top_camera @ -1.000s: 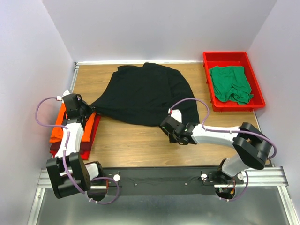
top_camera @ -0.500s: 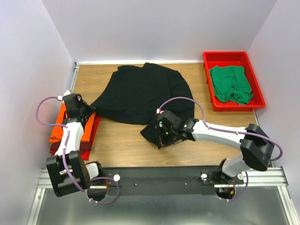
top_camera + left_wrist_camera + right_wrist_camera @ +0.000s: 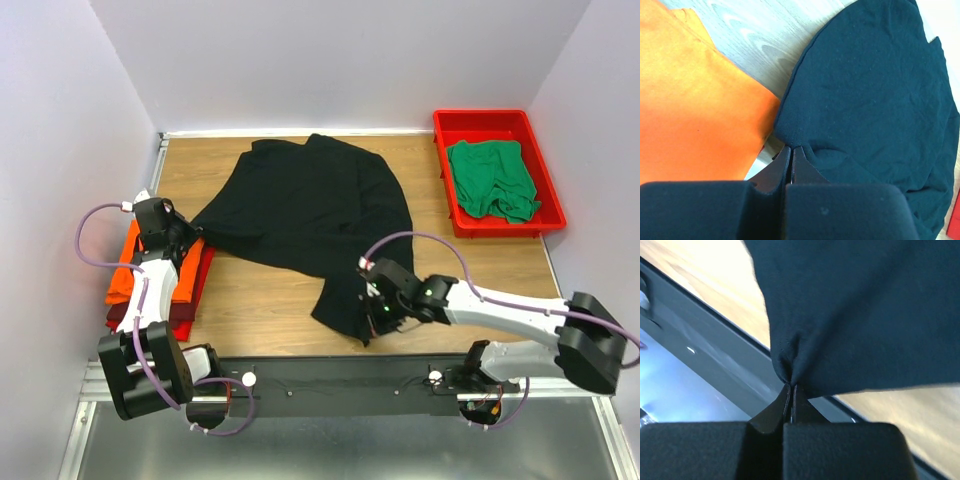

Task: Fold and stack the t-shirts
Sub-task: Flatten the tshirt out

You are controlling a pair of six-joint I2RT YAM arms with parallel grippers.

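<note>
Left of the black t-shirt (image 3: pixel 300 205), the orange t-shirt (image 3: pixel 130 272) lies folded on the dark red t-shirt (image 3: pixel 196 288); we judge those done. Our left gripper (image 3: pixel 791 148) and right gripper (image 3: pixel 791 386) clamp the black one's edges; right of it, the green t-shirt (image 3: pixel 492 178) waits crumpled.

Bright, even light; blurred right wrist background

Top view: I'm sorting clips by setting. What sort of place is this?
Likely a lab test cell: plain white walls box in a wooden table, left arm and right arm bolted to a metal rail.
</note>
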